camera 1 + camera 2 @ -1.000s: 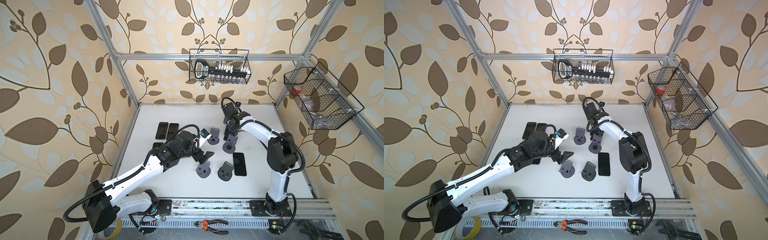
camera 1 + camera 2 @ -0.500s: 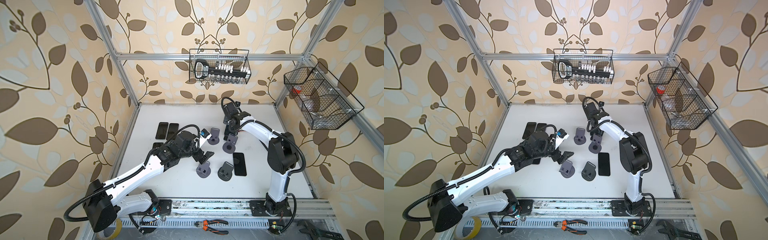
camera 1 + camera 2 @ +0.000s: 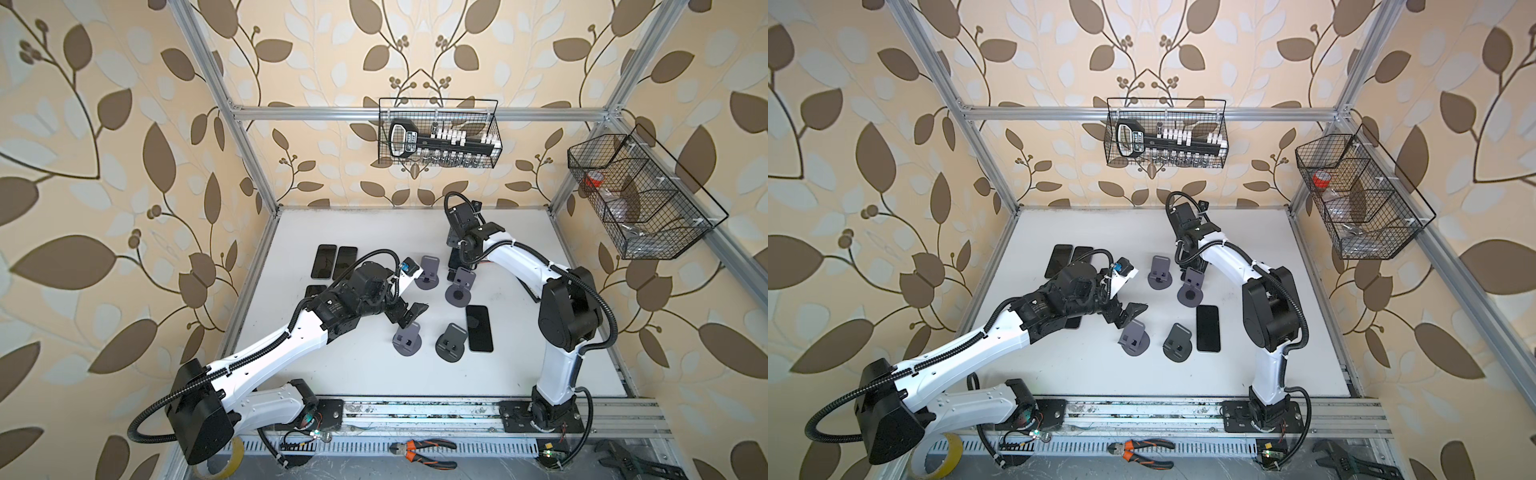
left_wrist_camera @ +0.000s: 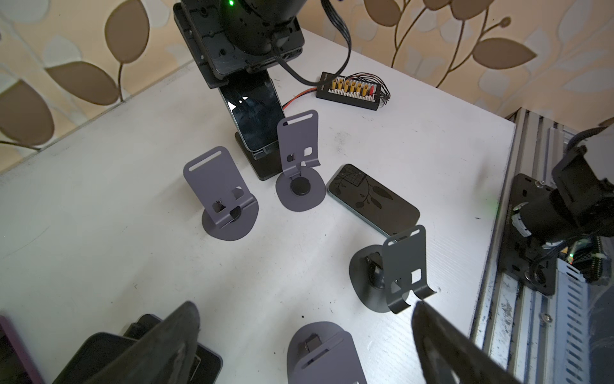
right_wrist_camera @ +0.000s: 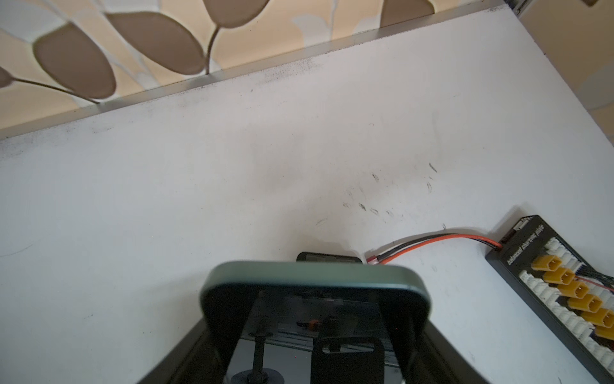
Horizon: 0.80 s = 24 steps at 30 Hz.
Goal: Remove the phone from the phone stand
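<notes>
**Phone** (image 4: 254, 116) leans upright in the black phone stand (image 4: 265, 164), at centre-top of the left wrist view. In both top views it sits at the upper middle of the white table (image 3: 374, 374), mostly hidden beneath the right arm. Right gripper (image 5: 314, 296): closed on the phone's side edges near its top. Left gripper (image 3: 409, 312): jaws spread wide, empty, hanging over a grey stand (image 3: 407, 340) at frame centre. A second phone (image 3: 479, 328) lies flat just right of another grey stand (image 3: 449, 343).

The left claw (image 3: 408, 316) gapes just beside a grey stand (image 3: 407, 341); the right claw (image 3: 456, 248) seemingly grips the phone (image 3: 454, 262).
</notes>
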### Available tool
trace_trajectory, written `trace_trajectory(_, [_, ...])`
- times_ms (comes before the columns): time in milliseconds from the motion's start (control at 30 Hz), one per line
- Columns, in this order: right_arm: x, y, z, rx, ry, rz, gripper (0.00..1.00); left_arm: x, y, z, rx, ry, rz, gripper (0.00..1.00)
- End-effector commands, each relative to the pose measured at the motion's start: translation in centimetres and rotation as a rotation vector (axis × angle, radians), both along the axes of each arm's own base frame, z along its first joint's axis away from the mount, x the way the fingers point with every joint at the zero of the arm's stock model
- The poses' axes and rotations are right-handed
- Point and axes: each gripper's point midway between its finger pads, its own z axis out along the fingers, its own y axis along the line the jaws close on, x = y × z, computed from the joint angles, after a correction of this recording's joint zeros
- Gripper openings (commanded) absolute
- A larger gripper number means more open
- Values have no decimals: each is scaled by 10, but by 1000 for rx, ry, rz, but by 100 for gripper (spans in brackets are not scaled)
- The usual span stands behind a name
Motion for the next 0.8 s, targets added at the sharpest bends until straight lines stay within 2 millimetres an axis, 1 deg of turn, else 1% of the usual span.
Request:
trace_trajectory(0, [-1, 2, 27, 20, -62, 14, 53, 6, -4, 31, -58, -58, 8, 99])
trace_trajectory(433, [-2, 3, 50, 43, -104, 31, 53, 8, -3, 27, -53, -62, 12, 99])
trace_trajectory(600, [-7, 3, 63, 52, -123, 45, 52, 8, -1, 25, -49, -73, 20, 99])
trace_trajectory(767, [-15, 1, 71, 58, -126, 60, 52, 9, 2, 25, -44, -85, 33, 99])
